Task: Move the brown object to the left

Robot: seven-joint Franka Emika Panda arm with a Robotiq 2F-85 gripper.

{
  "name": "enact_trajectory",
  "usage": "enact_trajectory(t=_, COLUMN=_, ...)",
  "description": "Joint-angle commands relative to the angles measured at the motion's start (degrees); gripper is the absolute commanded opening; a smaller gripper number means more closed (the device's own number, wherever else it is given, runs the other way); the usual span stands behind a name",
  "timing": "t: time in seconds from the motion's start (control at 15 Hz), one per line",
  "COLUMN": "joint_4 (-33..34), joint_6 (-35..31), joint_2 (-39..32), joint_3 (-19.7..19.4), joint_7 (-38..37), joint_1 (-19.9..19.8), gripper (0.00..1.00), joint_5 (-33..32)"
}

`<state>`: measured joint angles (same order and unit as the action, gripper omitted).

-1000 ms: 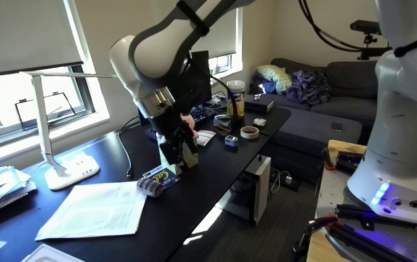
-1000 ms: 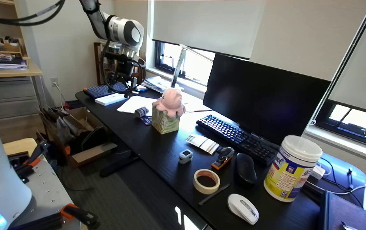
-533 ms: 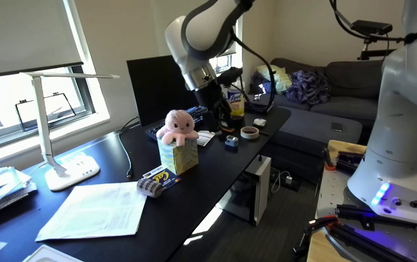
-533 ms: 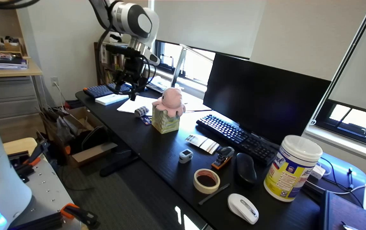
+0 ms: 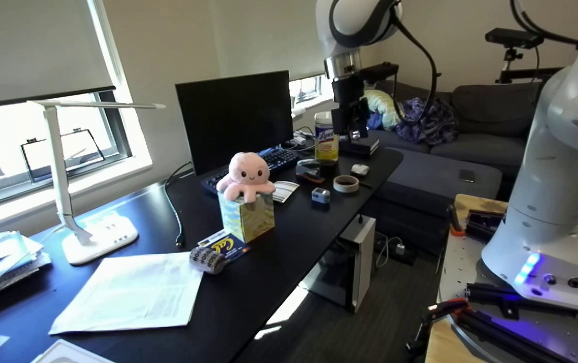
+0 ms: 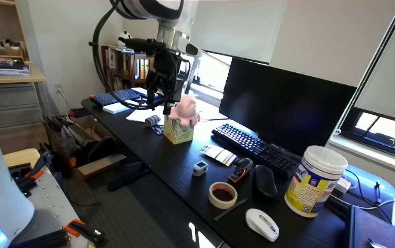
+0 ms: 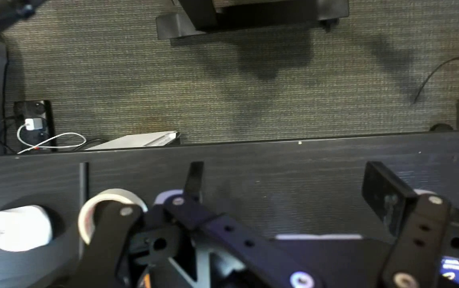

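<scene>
No plainly brown object stands out. The nearest in colour is a tan roll of tape [image 5: 345, 184], flat on the black desk [image 5: 268, 282]. It also shows in an exterior view [image 6: 222, 195] and, partly behind a finger, at the left of the wrist view [image 7: 109, 194]. My gripper [image 7: 287, 180] is open, with only bare desk and floor seen between its fingers. It hangs above the desk in both exterior views, overlapping the wipes tub in one view [image 5: 350, 132] and the plush in another view [image 6: 158, 103]. It touches nothing that I can see.
A pink octopus plush [image 5: 247, 176] sits on a tissue box [image 5: 251, 219]. A wipes tub [image 6: 316, 182], black mouse [image 6: 265, 181], white mouse [image 6: 262, 224], stapler [image 6: 240, 169], pulse oximeter [image 6: 200, 168], pen [image 6: 231, 209], keyboard [image 6: 252, 144] and monitor [image 6: 283, 103] are on the desk.
The arm has swung from in front of the plush and tissue box towards the tape end of the desk, and it has risen. The things on the desk have not moved.
</scene>
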<state>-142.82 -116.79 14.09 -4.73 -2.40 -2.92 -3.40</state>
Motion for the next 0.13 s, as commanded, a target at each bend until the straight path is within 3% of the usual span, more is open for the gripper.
enact_trajectory(t=0.0, joint_4=-0.8, joint_6=0.1, joint_2=2.1, joint_3=-0.3, joint_7=0.4, joint_1=-1.6, gripper=1.0, joint_5=-0.9)
enact_trajectory(t=0.07, joint_4=-1.6, joint_6=-0.1, joint_2=4.1, joint_3=-0.8, joint_7=0.8, joint_1=-2.3, gripper=1.0, joint_5=-1.5)
